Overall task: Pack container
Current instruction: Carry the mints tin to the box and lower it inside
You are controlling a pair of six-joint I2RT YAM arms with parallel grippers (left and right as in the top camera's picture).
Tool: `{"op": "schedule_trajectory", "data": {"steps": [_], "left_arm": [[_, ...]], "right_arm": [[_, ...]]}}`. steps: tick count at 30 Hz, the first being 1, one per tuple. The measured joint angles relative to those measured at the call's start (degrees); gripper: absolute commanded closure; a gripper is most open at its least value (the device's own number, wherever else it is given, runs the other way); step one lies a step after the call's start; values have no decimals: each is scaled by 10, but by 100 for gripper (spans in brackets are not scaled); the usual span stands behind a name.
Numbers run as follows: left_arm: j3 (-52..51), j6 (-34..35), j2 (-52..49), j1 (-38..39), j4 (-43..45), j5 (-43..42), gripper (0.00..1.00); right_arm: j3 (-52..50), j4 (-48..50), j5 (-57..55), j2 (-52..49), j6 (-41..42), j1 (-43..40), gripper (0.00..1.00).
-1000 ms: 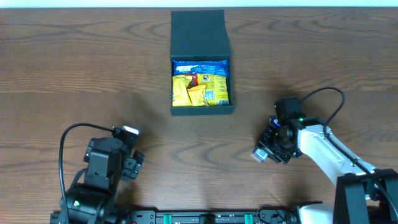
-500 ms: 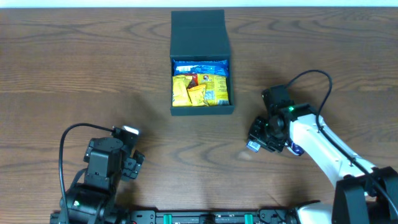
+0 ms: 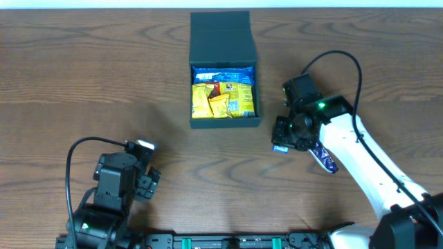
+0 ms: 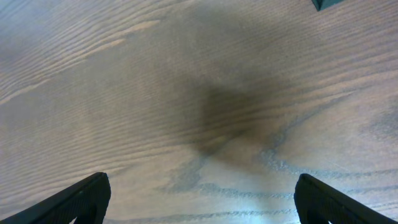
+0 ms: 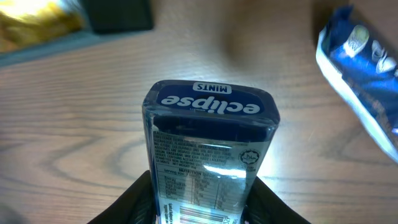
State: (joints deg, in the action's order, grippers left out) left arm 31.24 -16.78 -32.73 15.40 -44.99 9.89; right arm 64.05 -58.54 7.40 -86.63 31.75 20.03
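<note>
The container [image 3: 223, 122] is a dark teal-black box at the table's upper middle, its flap lid open to the far side. Yellow and blue snack packets [image 3: 223, 97] lie inside. My right gripper [image 3: 284, 140] is shut on a blue Eclipse mints tin [image 5: 208, 152] and holds it above the table, just right of the container's front corner [image 5: 118, 15]. A blue snack packet [image 3: 324, 155] lies on the table by the right arm and also shows in the right wrist view [image 5: 364, 81]. My left gripper [image 4: 199, 199] is open and empty over bare wood at the front left [image 3: 145, 181].
The wooden table's far edge [image 3: 104, 9] runs along the top of the overhead view. The right arm's black cable [image 3: 346, 62] loops above the wrist.
My right gripper has moved up and to the left with the mints tin, closer to the container. The blue packet on the table has come into view. The left arm has not moved.
</note>
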Motion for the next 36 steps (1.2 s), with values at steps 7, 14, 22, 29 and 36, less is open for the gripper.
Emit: {"op": "schedule_trajectory", "data": {"steps": [7, 14, 22, 29, 36], "left_arm": [[0, 0, 0, 0, 0, 0, 5], [0, 0, 0, 0, 0, 0, 5], [0, 0, 0, 0, 0, 0, 5], [0, 0, 0, 0, 0, 0, 5], [0, 0, 0, 0, 0, 0, 5]], "right_arm": [[72, -30, -9, -9, -37, 8, 64], [145, -54, -18, -72, -64, 31, 64], [261, -69, -23, -157, -97, 50, 63], [323, -68, -23, -235, -122, 72, 63], [325, -54, -27, -272, -128, 74, 61]]}}
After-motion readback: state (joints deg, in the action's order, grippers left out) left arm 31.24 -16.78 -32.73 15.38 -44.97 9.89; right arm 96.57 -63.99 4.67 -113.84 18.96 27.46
